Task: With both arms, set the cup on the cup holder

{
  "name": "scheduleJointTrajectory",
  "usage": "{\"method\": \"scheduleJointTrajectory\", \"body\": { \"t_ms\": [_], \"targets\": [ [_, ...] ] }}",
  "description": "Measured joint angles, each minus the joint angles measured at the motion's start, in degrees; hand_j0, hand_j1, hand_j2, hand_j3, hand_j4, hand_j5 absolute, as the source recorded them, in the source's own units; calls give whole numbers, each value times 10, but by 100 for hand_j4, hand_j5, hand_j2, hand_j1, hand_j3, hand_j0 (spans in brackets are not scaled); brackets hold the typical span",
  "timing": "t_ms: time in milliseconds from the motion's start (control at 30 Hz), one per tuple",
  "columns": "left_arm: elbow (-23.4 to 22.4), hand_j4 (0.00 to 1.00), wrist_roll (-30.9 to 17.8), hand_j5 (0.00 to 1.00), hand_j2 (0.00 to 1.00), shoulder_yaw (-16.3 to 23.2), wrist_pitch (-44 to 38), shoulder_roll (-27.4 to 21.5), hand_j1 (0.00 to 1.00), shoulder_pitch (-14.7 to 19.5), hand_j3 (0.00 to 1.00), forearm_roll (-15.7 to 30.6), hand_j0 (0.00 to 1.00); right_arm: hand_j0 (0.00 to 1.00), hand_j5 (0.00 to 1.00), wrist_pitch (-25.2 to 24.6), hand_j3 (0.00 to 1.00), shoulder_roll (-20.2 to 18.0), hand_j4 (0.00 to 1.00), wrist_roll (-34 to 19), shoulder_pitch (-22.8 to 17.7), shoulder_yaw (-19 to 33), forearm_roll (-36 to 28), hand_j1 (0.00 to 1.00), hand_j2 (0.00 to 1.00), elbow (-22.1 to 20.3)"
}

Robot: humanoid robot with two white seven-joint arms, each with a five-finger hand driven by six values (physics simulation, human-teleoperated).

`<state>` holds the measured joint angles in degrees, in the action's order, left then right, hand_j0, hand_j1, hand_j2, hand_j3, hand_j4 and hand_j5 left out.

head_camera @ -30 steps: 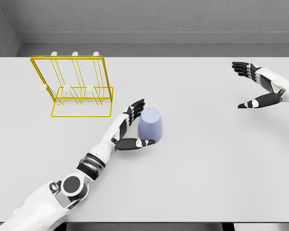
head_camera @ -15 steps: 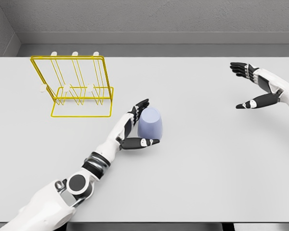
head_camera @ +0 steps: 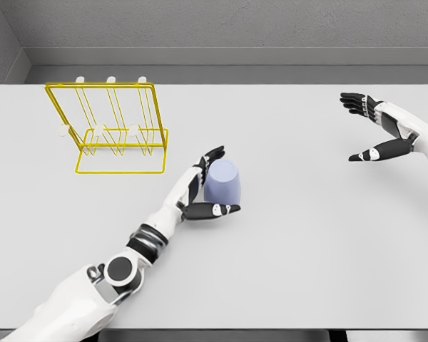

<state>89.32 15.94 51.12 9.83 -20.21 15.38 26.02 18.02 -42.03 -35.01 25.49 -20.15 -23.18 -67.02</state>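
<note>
Just to the right of the left hand [head_camera: 200, 191], cradled in its open span, stood the cup [head_camera: 222, 182]: a pale lavender-blue tumbler with a smooth matte wall, set upside down on the desk [head_camera: 307, 242] so that its closed base faced up and its sides flared slightly toward the rim below. It bore no handle or marking that could be seen. The left hand was spread wide around it, the dark fingers [head_camera: 212, 154] reaching up along the cup's far-left side and the thumb lying across the desk in front of its lower edge; whether fingers or thumb actually touched the wall could not be told, and the hand was not closed on it.

Beyond the left hand's fingertips, up and to the left and well apart from the cup, sat the cup holder [head_camera: 114, 128], a yellow wire rack with white-tipped pegs rising from a rectangular base.

Well off to the right of the cup, the right hand [head_camera: 381, 128] was held wide open above the desk, fingers spread and thumb apart, holding nothing.
</note>
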Motion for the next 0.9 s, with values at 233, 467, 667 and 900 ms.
{"method": "scheduleJointTrajectory", "body": {
  "t_ms": [233,467,667,900],
  "targets": [
    [-6,100,0,100,100,0,0,6,100,3,100,0,100,100,100,0,100,0,100,0,0,0,0,100,100,0],
    [-10,95,0,95,95,0,-3,9,95,4,95,0,95,100,100,0,100,1,100,0,0,0,0,100,100,0],
    [-12,84,2,84,84,3,-5,10,84,8,84,-5,84,100,100,0,100,2,100,0,0,0,0,100,100,0],
    [-13,70,2,70,70,4,-5,10,70,7,70,-7,70,100,100,0,100,2,100,0,0,1,0,100,100,0]
  ]
}}
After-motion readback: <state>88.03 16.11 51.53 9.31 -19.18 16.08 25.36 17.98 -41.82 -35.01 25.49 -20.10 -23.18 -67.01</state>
